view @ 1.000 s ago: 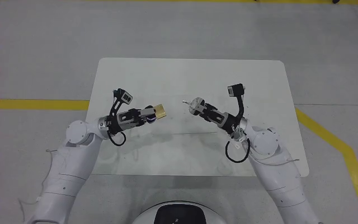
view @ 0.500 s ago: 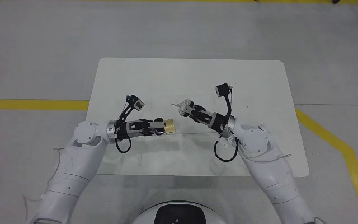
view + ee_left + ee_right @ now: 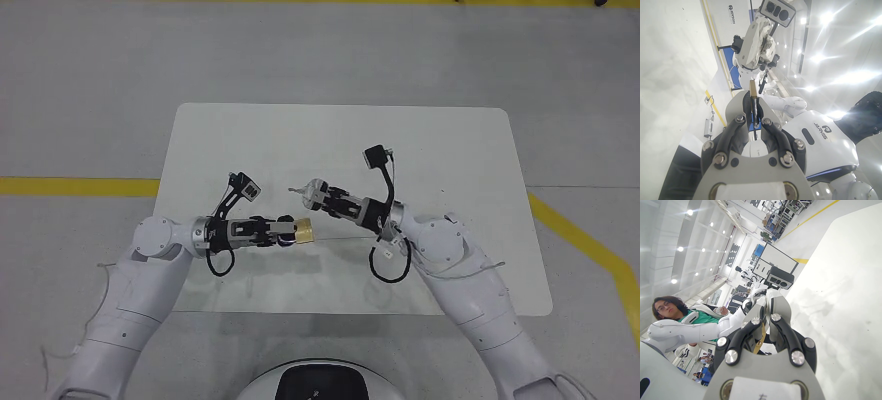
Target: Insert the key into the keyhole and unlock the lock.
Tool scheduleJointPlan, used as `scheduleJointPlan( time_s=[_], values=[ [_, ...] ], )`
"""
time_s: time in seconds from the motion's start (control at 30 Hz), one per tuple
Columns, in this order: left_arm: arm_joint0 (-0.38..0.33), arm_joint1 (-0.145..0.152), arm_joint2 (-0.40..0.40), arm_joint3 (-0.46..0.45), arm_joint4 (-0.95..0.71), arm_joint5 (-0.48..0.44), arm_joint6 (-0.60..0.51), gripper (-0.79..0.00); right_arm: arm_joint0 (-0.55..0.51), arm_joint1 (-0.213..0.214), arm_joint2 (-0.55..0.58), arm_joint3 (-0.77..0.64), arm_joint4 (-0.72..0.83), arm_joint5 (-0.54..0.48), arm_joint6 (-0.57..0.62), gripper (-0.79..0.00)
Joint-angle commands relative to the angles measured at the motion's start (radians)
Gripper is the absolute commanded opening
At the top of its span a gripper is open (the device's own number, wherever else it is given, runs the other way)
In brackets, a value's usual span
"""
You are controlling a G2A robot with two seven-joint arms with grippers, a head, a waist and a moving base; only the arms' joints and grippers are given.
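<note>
A brass padlock is held above the middle of the white table, with my left gripper shut on it. In the left wrist view the lock's brass body sticks out past the fingertips and its shackle lies between the pads of that gripper. My right gripper is shut on the key, whose thin tip points left, just beyond and above the padlock. The key's tan shank shows between the right gripper's fingers. The two grippers are close together but apart.
The table top around both arms is bare white, with its rounded far corners well away. A yellow floor line runs beside the table on both sides. The right gripper's tape-wrapped fingers face the left wrist camera.
Both arms have closed in on the table's middle. The left gripper brought the padlock right and nearer the front; the right gripper carried the key leftward.
</note>
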Motion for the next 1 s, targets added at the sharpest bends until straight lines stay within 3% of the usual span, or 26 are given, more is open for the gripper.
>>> scheduleJointPlan(
  time_s=[0.0, 0.97],
  values=[
    [-0.003, 0.001, 0.002, 0.003, -0.003, 0.001, -0.001, -0.785, 0.002, -0.001, -0.001, 0.005, 0.004, -0.002, 0.002, -0.785],
    [-0.053, 0.003, 0.034, 0.055, -0.003, 0.005, 0.025, -0.785, 0.023, 0.001, 0.0, 0.028, 0.068, 0.008, 0.098, -0.785]
  ],
)
